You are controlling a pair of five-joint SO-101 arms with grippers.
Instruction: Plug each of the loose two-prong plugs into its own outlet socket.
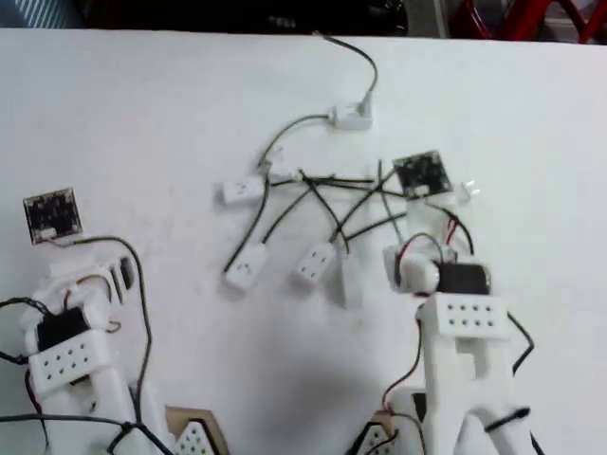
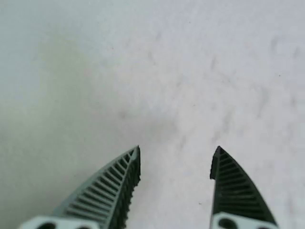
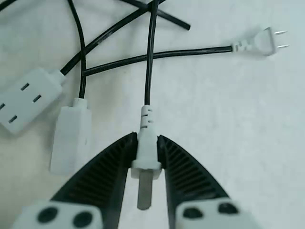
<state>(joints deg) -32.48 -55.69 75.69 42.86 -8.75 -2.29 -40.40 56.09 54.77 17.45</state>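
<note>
- Crowding in just past the fingertips of the right pincer (image 3: 147,137) was a tangle of black cables (image 3: 149,71), crossing one over another.
- A plain white block (image 3: 70,138) lay just beside one finger, close against it. A slotted socket block (image 3: 26,98) sat further out on that same side, its slots showing.
- Over on the other side and well ahead, a loose plug (image 3: 259,44) lay flat, prongs aimed outward, away from the tangle.
- Surface check: it was a white table (image 2: 190,71), bare under the left pincer (image 2: 177,160), whose fingers stood wide apart with nothing between them.
- Beyond the table's far edge ran a dark strip of room with red shapes (image 1: 531,17) at one end.
- And the right pincer was clamped narrow on a white two-prong plug (image 3: 145,160), its body pinched between both fingers.
- That plug's long axis ran in line with the fingers. The metal prongs pointed back toward the wrist and the cable end pointed forward, with its black cord running straight out into the tangle.
</note>
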